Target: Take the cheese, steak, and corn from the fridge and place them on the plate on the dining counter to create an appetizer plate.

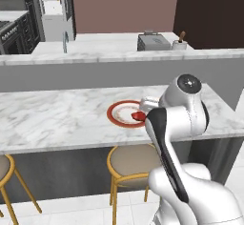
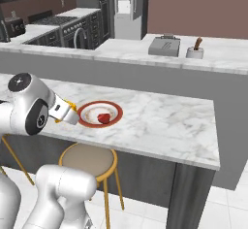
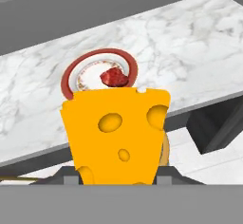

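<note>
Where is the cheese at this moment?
In the hand view the cheese sits in the shut gripper, short of the plate that holds the steak.

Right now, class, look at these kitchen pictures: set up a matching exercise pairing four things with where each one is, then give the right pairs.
Column one:
1. cheese
2. steak
3. plate
4. stool

Column two:
A. on the marble dining counter
B. held in the tool, short of the counter edge
C. under the counter's overhang
D. lying on the plate

Pairs: 1-B, 2-D, 3-A, 4-C
</note>
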